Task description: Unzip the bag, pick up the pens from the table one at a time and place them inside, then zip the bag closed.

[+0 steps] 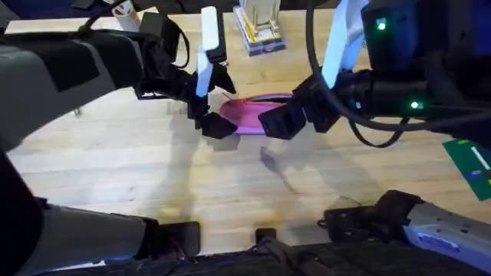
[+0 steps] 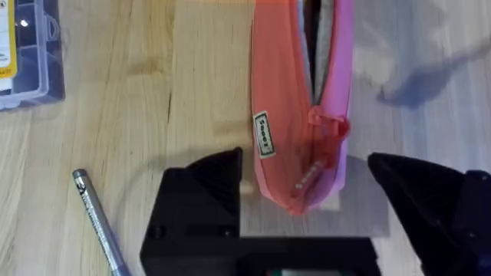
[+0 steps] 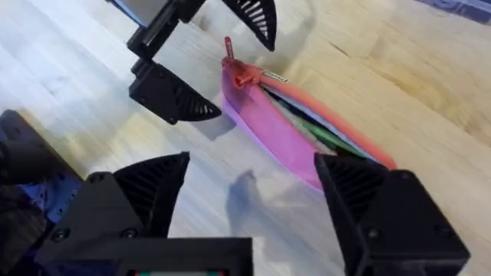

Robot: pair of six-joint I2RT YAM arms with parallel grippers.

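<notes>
The pink bag (image 1: 249, 115) lies mid-table between both grippers. Its zipper is partly undone: the dark lining and green and grey things inside show through the gap (image 3: 307, 126). The pink-red pull tab (image 2: 321, 121) sits near the bag's (image 2: 288, 100) closed end. My left gripper (image 2: 307, 165) is open, one black finger on each side of that end, not touching the pull. It also shows from the right wrist (image 3: 234, 77). My right gripper (image 3: 253, 192) hangs open well above the table beside the bag's (image 3: 268, 123) long side. A silver-grey pen (image 2: 100, 222) lies on the table (image 1: 115, 169) near the left gripper (image 1: 222, 103).
A clear plastic organiser box (image 2: 23, 54) sits beyond the pen. At the table's back edge stands a box of yellow and white items (image 1: 261, 31). A green object (image 1: 472, 165) lies at the far right. Bare wood stretches in front of the bag.
</notes>
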